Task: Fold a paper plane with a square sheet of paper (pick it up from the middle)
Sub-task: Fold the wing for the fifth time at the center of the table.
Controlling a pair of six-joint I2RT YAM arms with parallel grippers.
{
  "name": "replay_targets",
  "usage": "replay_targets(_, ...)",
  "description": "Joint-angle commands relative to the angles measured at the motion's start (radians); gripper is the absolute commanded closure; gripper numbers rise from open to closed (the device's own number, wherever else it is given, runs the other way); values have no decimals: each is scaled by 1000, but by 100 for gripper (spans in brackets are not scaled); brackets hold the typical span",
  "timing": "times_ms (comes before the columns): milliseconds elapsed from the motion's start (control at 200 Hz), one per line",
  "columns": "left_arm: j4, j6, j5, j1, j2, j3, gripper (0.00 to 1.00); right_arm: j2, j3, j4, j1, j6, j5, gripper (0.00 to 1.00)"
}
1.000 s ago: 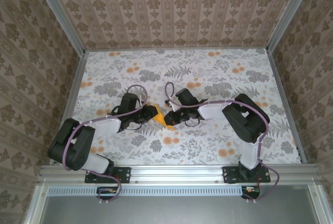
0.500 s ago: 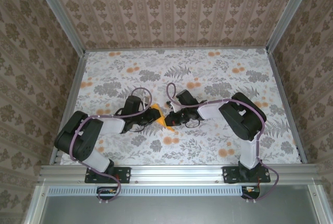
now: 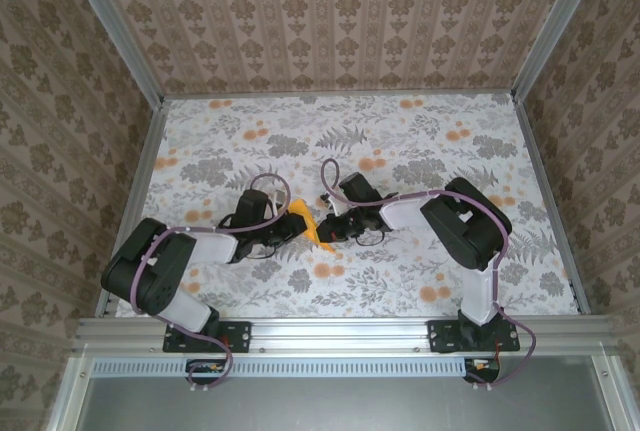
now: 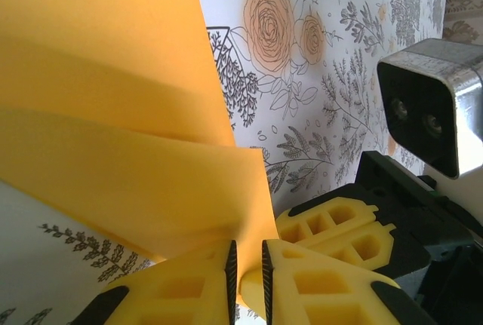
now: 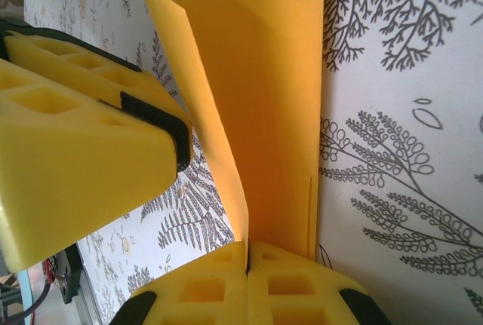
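Observation:
The orange-yellow sheet of paper [image 3: 303,217], folded into several layers with a lengthwise crease, is held up between both grippers at mid-table. My right gripper [image 5: 247,253] is shut on the folded edge of the paper [image 5: 264,76], pads pressed together. My left gripper [image 4: 246,261] straddles the opposite end of the paper [image 4: 113,114]; its jaws stand a narrow gap apart with the paper's edge running down between them. In the top view the left gripper [image 3: 291,226] and right gripper [image 3: 324,228] face each other almost tip to tip. The right gripper's fingers [image 4: 332,227] show just to the right of the left one's.
The table [image 3: 420,141] carries a floral cloth with grey ferns and orange blooms. Patterned walls [image 3: 330,21] with metal rails enclose three sides. Both arms lie low, elbows bent outward toward the near edge [image 3: 340,329].
The left gripper's jaws have narrowed around the paper's edge and its arm has shifted slightly. The right gripper stays shut on the paper, barely moved.

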Motion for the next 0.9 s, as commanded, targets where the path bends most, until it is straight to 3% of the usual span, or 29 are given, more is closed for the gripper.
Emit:
replay_targets(0,0,26,-9,-9,-2,2,83,32,-22,-32,-6,14,6,98)
replay_targets(450,-72,32,-52,-13,59,30,87,19,-15,-53,-5,9,1,95)
replay_targets(895,-250,59,-104,-11,64,83,88,-67,19,-152,-7,10,-41,76)
